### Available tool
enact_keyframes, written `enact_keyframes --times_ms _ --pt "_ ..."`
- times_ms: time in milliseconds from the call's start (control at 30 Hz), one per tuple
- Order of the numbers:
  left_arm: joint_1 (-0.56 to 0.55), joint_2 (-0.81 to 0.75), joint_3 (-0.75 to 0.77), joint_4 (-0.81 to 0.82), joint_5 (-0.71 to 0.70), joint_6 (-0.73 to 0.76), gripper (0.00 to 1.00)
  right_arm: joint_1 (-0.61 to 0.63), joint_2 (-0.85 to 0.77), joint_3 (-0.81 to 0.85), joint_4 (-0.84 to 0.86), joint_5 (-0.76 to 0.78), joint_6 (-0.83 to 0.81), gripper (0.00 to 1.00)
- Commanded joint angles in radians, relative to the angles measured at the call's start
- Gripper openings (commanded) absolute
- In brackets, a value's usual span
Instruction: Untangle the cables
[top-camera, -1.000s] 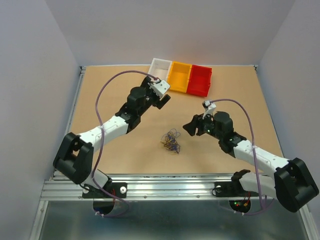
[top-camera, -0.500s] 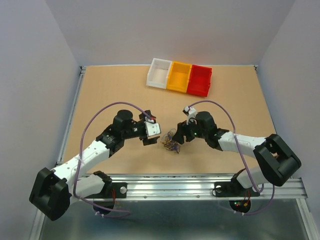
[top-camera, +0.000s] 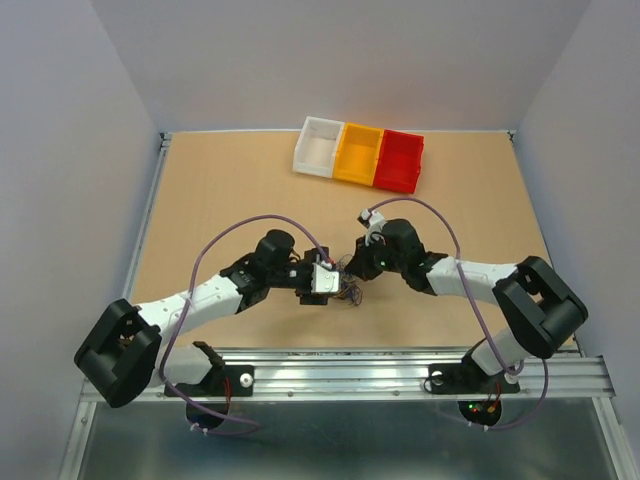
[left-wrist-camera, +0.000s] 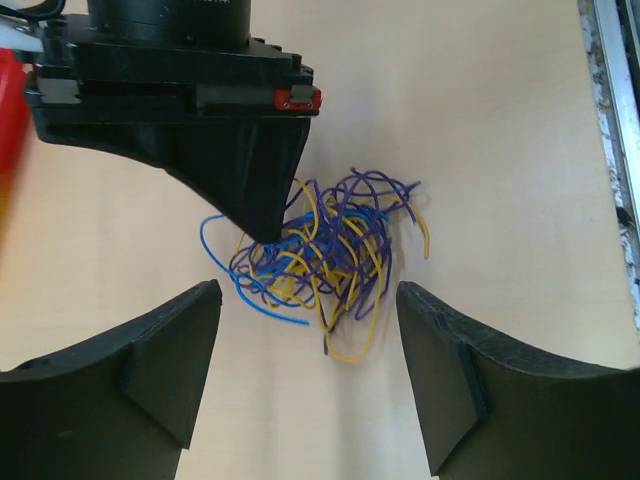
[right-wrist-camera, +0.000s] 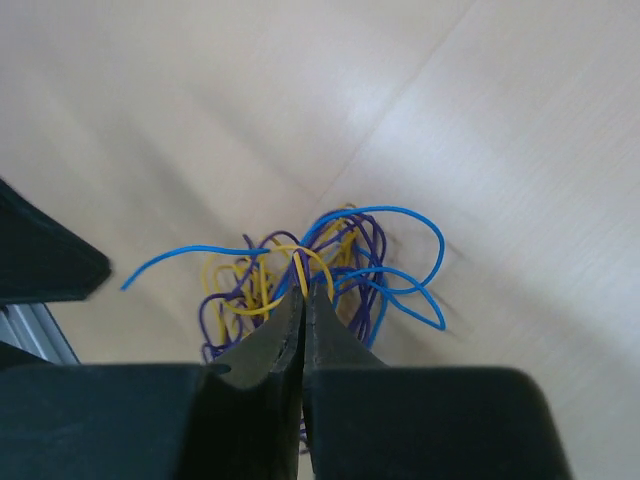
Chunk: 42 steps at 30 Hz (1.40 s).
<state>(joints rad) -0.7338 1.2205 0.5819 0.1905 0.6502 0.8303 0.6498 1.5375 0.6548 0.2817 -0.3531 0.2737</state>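
The cables (top-camera: 349, 287) are a small tangle of thin yellow, purple and blue wires lying on the tan table between the two arms. My right gripper (top-camera: 358, 270) reaches into the tangle from the right. In the right wrist view its jaws (right-wrist-camera: 303, 290) are pressed together, with a yellow strand (right-wrist-camera: 298, 262) of the cables (right-wrist-camera: 330, 265) pinched at the tips. My left gripper (top-camera: 326, 283) stands at the tangle's left side. In the left wrist view it (left-wrist-camera: 308, 305) is open, its fingers (left-wrist-camera: 170, 360) wide apart just short of the cables (left-wrist-camera: 335, 245). The right gripper's tip (left-wrist-camera: 265, 228) dips into the tangle's far side.
Three small bins stand in a row at the far side of the table: white (top-camera: 318, 146), orange (top-camera: 358, 153), red (top-camera: 400, 160). A metal rail (top-camera: 340, 365) runs along the near edge. Lilac arm cables (top-camera: 225, 240) loop above both arms.
The left arm has swung down from near the bins to the tangle's left side. The right gripper has moved in to the tangle and shut on a yellow strand.
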Motion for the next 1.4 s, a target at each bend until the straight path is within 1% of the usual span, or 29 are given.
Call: enact_keyframes --times_ms 0,33,100,233,267,400,600,633,667,700,767,800,833,867,900,967,1000,1033,1100,1133,1233,1300,1367 --pt "-0.042 -0.039 -0.043 0.173 -0.040 -0.020 0.77 0.010 -0.146 -0.044 0.183 0.063 0.067 0.01" --pt "-0.055 -0.041 -0.047 0.185 -0.043 -0.026 0.76 0.010 -0.198 -0.067 0.197 0.063 0.079 0.01" --pt "-0.062 -0.029 -0.045 0.211 -0.050 -0.039 0.74 0.010 -0.241 -0.080 0.214 0.059 0.099 0.01" --pt "-0.085 -0.026 -0.068 0.266 -0.057 -0.042 0.72 0.011 -0.277 -0.090 0.189 0.086 0.105 0.01" --pt "-0.111 -0.027 -0.082 0.288 -0.073 -0.039 0.72 0.010 -0.272 -0.090 0.188 0.095 0.108 0.01" --pt "-0.176 -0.001 -0.129 0.398 -0.193 -0.028 0.73 0.011 -0.263 -0.087 0.188 0.115 0.130 0.01" --pt "-0.187 0.066 -0.145 0.518 -0.305 -0.036 0.73 0.011 -0.284 -0.104 0.212 0.128 0.160 0.01" --pt "-0.196 0.106 -0.151 0.580 -0.335 -0.030 0.73 0.010 -0.298 -0.107 0.214 0.126 0.160 0.01" --pt "-0.200 0.131 -0.152 0.611 -0.377 -0.023 0.73 0.010 -0.304 -0.107 0.214 0.126 0.163 0.00" --pt "-0.202 0.192 -0.131 0.628 -0.423 -0.026 0.72 0.010 -0.315 -0.109 0.212 0.129 0.168 0.01" --pt "-0.202 0.256 -0.096 0.627 -0.443 -0.014 0.62 0.010 -0.349 -0.109 0.206 0.140 0.182 0.00" --pt "-0.202 0.289 -0.059 0.623 -0.443 -0.014 0.52 0.011 -0.359 -0.107 0.203 0.141 0.183 0.01" --pt "-0.202 0.348 -0.045 0.615 -0.445 -0.011 0.45 0.010 -0.384 -0.101 0.194 0.144 0.183 0.00" --pt "-0.205 0.372 -0.030 0.609 -0.452 -0.007 0.37 0.010 -0.398 -0.083 0.182 0.154 0.183 0.00" --pt "-0.208 0.396 -0.002 0.586 -0.474 -0.010 0.21 0.010 -0.410 -0.070 0.148 0.182 0.180 0.00" --pt "-0.210 0.380 0.010 0.570 -0.481 -0.026 0.03 0.011 -0.436 -0.038 0.101 0.227 0.170 0.01" --pt "-0.208 0.343 -0.011 0.576 -0.483 -0.031 0.00 0.010 -0.459 0.006 0.035 0.267 0.156 0.01" --pt "-0.208 0.320 -0.030 0.608 -0.483 -0.034 0.00 0.010 -0.473 0.025 0.015 0.363 0.148 0.01" --pt "-0.205 0.271 -0.086 0.644 -0.469 -0.036 0.00 0.005 -0.508 0.078 -0.031 0.480 0.125 0.01" --pt "-0.204 0.225 -0.100 0.658 -0.463 -0.039 0.00 0.001 -0.516 0.104 -0.053 0.585 0.118 0.01" --pt "-0.188 0.134 -0.126 0.639 -0.459 -0.068 0.00 -0.009 -0.557 0.199 -0.121 0.754 0.082 0.01" --pt "-0.162 0.084 -0.128 0.609 -0.419 -0.091 0.00 -0.012 -0.577 0.238 -0.148 0.802 0.055 0.00" --pt "-0.101 0.010 -0.122 0.555 -0.345 -0.135 0.00 -0.012 -0.605 0.278 -0.164 0.861 0.030 0.01"
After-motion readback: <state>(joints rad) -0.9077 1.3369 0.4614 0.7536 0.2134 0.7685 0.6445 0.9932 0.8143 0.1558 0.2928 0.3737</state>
